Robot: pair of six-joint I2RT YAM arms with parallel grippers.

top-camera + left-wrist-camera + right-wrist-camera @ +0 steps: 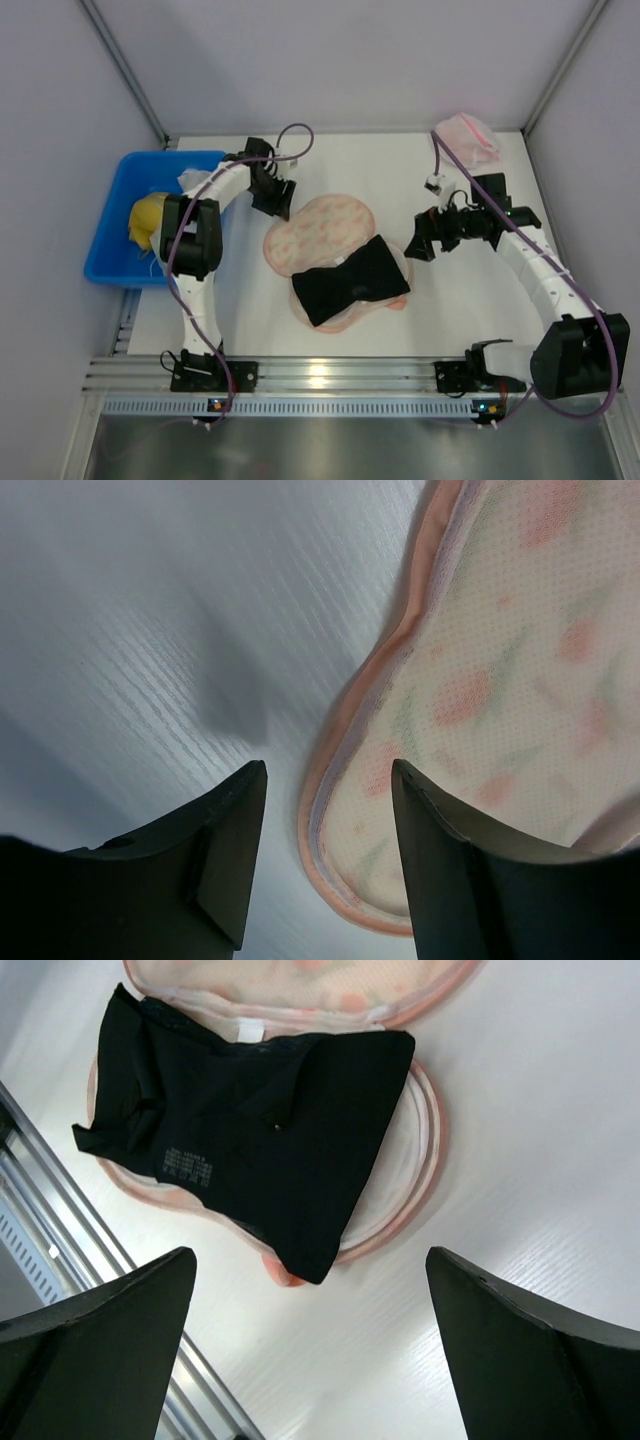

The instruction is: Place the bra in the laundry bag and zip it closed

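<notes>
Top view. Containers: blue bin (108, 225) at the far-left edge of the white surface (380, 170), holding a yellow cloth (147, 218) and, at its far-right corner, a bit of white cloth (192, 180). The laundry bag (322, 222), peach mesh w/ small red-orange marks, lies at ctr, unzipped and folded open into two rounded halves. The far half lies bare, its inner mesh facing up. The near half carries the bra (350, 280), which rests on top of it, uncovered. Bra: black, folded flat into a bow-like shape pinched at the middle, lying diagonally from near-left to far-right. In the R wrist view one corner pokes just past the bag's pink rim, a small white label (250, 1032) shows at its upper edge, and faint light print sits on the fabric. No straps can be made out. A pink-and-white mesh bundle (470, 138) sits at the far-right corner, well apart from the bag. L tool (275, 200): at the far-left rim of the open bag, jaws part open w/ the bag's rim btwn them. R tool (425, 240): right of the bag, near the bra's far end, jaws spread wide, holding nothing.
</notes>
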